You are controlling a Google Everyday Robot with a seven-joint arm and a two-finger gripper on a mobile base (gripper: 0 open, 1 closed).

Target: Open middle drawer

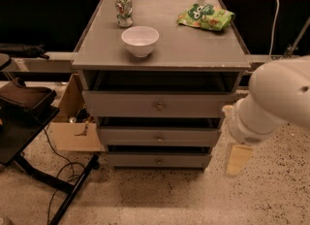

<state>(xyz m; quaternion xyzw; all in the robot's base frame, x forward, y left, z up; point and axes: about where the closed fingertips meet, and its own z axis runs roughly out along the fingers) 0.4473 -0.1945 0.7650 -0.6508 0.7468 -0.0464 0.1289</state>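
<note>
grey middle drawer (160, 137), cream gripper (238, 158) (lower right)

Your arm (283, 93) is a fat, smooth white shell with rounded ends and one small dark spot near its outer side. It narrows to a white cylindrical wrist (247, 122) with a ringed collar. Below that hangs the pincer (238, 159), a flat, pale tan slab, right of the middle drawer (159, 136) and a little lower.

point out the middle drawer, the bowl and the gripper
middle drawer (159, 138), camera view, on the knob at the centre of its front
bowl (140, 41), camera view, on its near outer wall
gripper (238, 160), camera view, on its pale tip, low to the right of the cabinet (193, 49)
</note>
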